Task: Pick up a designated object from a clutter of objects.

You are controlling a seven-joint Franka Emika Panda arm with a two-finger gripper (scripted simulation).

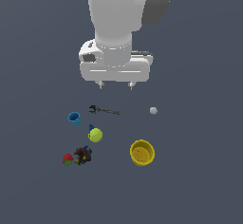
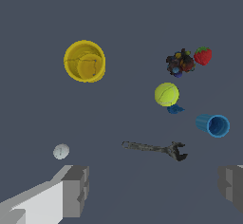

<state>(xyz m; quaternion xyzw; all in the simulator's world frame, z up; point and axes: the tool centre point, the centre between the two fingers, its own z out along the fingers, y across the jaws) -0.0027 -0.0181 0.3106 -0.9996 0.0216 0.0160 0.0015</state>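
Note:
The tiny pale grey-white ball [image 1: 153, 110] lies alone on the floor at the exterior view's right; it also shows in the wrist view [image 2: 60, 151]. My gripper [image 1: 116, 84] hangs open and empty high above the floor, to the exterior view's left of the ball and behind the dark wrench [image 1: 105, 110]. In the wrist view the gripper [image 2: 152, 190] has its fingers [image 2: 76, 190] wide apart, and the ball lies just beyond one finger. The yellow-green tennis ball [image 1: 95, 135] sits nearer the camera.
A yellow bowl [image 1: 142, 152] stands at the front right of the exterior view. A blue cup [image 1: 74, 118] stands upright at the left. A red strawberry [image 1: 67, 159] and a dark multicoloured lump [image 1: 83, 155] sit together at front left. A small blue piece [image 1: 91, 127] touches the tennis ball.

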